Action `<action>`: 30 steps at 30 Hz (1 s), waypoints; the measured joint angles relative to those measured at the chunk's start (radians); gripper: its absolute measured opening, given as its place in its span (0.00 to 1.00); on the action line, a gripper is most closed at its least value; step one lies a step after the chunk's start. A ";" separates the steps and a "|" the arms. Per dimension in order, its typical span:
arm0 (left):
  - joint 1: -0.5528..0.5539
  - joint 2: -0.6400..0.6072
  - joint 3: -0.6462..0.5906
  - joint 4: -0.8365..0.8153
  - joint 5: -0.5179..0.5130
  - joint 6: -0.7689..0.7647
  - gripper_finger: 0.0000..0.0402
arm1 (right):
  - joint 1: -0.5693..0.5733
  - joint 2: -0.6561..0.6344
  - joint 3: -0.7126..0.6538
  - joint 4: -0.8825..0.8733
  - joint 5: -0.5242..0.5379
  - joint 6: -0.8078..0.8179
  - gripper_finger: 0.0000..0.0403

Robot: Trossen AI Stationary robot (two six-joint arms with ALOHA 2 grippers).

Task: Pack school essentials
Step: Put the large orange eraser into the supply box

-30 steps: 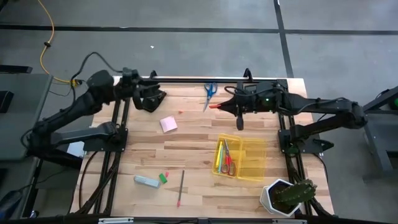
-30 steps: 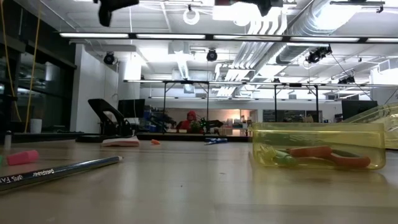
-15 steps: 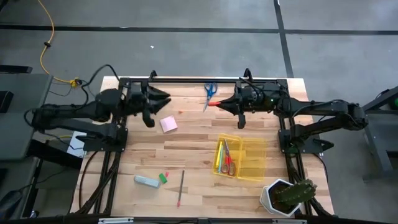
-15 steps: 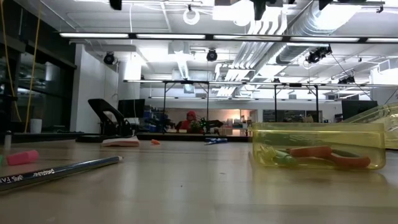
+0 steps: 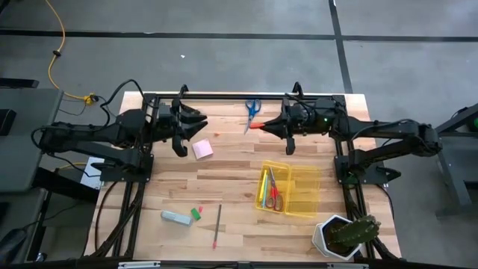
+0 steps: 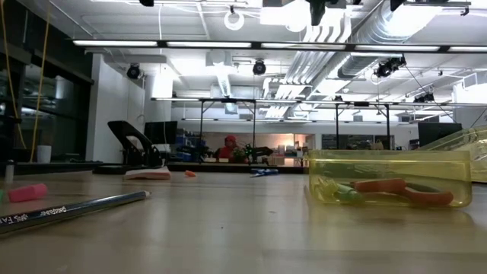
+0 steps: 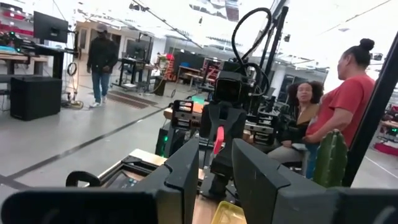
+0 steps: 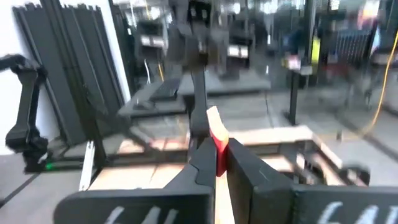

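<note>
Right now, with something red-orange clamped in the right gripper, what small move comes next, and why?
Probably swing the right gripper, shut on a small red-orange item, toward the yellow bin and lower it. The gripper is held above the table's far side, and the bin already holds red-handled scissors.

left gripper [image 5: 200, 125] swung toward table centre, nearing pink sticky-note pad [image 5: 202, 149]

arms: dark, jointed | black cables | right arm: green light
</note>
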 joint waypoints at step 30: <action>0.001 0.001 0.000 -0.058 -0.026 0.005 0.21 | 0.187 0.371 0.041 -0.993 -0.177 0.032 0.00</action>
